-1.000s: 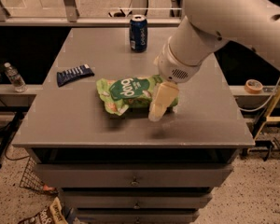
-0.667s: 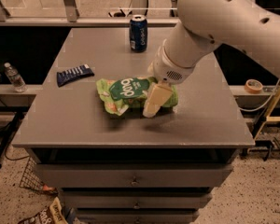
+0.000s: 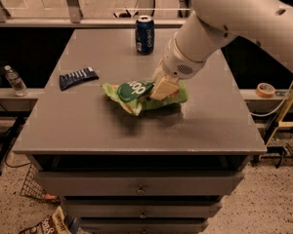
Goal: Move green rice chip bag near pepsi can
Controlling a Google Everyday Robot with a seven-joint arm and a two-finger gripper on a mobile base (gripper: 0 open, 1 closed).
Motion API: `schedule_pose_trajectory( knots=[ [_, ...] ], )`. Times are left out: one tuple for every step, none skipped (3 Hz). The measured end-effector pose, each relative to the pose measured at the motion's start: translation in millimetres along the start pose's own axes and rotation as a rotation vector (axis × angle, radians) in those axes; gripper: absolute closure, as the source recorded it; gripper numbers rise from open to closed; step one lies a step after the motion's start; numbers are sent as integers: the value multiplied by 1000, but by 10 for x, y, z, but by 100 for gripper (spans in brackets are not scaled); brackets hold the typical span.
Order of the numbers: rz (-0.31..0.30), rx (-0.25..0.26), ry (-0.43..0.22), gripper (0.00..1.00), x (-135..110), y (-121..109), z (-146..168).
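The green rice chip bag (image 3: 135,95) lies crumpled near the middle of the grey table (image 3: 88,126), its dark-green label facing up. The pepsi can (image 3: 145,34) stands upright at the table's far edge, well behind the bag. My gripper (image 3: 162,87) is down over the right half of the bag, touching or almost touching it. The white arm (image 3: 224,23) reaches in from the upper right and hides the part of the bag under the gripper.
A small flat dark-blue packet (image 3: 77,77) lies at the table's left side. A clear water bottle (image 3: 14,81) stands on a ledge off the table's left edge. A roll of tape (image 3: 265,88) lies on a ledge to the right. Drawers are below the table's front edge.
My gripper has moved only a little and is now over the bag's right half. The bag has barely shifted. The can has not moved.
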State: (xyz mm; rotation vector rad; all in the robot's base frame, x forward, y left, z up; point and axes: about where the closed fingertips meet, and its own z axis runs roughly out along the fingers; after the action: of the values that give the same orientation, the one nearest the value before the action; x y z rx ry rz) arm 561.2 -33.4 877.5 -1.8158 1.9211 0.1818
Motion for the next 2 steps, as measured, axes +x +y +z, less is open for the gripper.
schedule_pose_trajectory(
  knots=[
    [58, 91, 15, 100, 212, -306, -288],
    [115, 172, 46, 100, 437, -551, -527]
  ],
)
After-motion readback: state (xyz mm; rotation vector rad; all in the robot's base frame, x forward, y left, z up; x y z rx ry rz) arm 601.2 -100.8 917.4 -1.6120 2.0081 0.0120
